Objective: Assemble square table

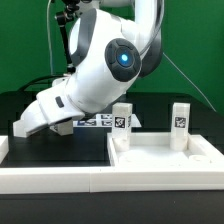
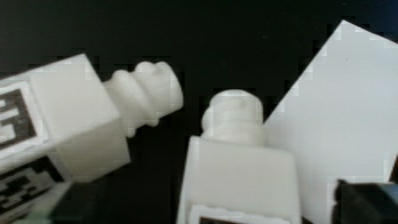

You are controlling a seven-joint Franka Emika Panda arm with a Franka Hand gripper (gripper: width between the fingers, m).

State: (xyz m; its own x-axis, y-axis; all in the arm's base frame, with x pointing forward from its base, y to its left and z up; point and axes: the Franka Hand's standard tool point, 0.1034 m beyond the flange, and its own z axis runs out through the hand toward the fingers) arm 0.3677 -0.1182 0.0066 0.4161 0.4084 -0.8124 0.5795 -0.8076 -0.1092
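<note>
The square tabletop (image 1: 165, 157) lies at the exterior view's right with two white tagged legs (image 1: 122, 118) (image 1: 180, 115) standing upright at its back corners. My arm bends low to the exterior view's left, and its gripper (image 1: 24, 127) is down near the black table. The wrist view shows two more legs lying on their sides. One leg (image 2: 240, 165) lies between my fingers with its screw knob (image 2: 231, 110) pointing away. The other leg (image 2: 71, 115) lies beside it and shows a tag. One dark finger (image 2: 368, 200) stands apart from the near leg; the other finger is hidden. My gripper (image 2: 231, 205) is open.
A long white border rail (image 1: 100, 182) runs along the front and another piece (image 1: 5, 147) sits at the exterior view's left edge. The marker board (image 1: 97, 123) lies behind my arm. A broad white surface (image 2: 347, 100) lies close beside the near leg.
</note>
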